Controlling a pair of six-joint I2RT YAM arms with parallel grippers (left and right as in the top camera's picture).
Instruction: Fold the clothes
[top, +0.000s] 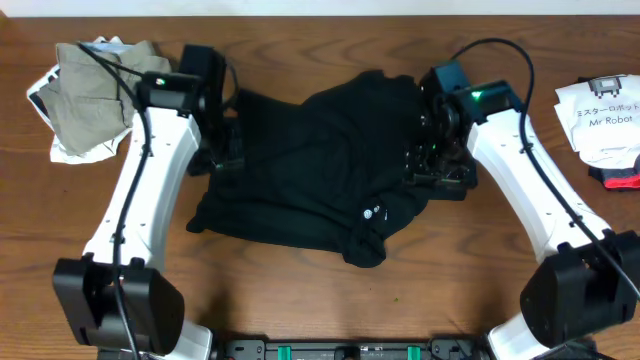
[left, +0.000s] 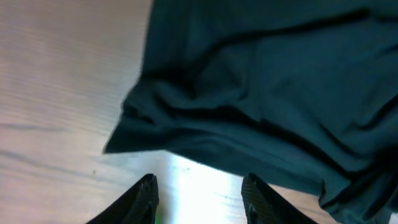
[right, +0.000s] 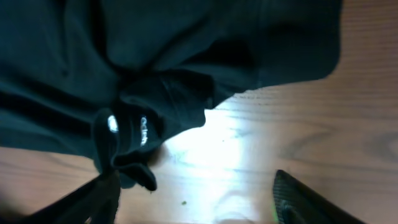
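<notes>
the left gripper (left: 202, 202) has its two fingers (left: 144, 198) apart, and between them only the bare table (left: 56, 93) shows; it holds nothing. the edge of the black shirt (left: 267, 93) lies just ahead of the fingertips. the right gripper (right: 199, 205) is spread wide and is empty too. one of its fingers is close beside a bunched fold of the shirt, which carries the white mark (right: 112, 123). seen from above, the shirt lies crumpled in the middle of the table, between the two arms. a khaki-grey garment (top: 95, 95) lies at the far left, and a white printed garment (top: 600, 110) at the far right.
</notes>
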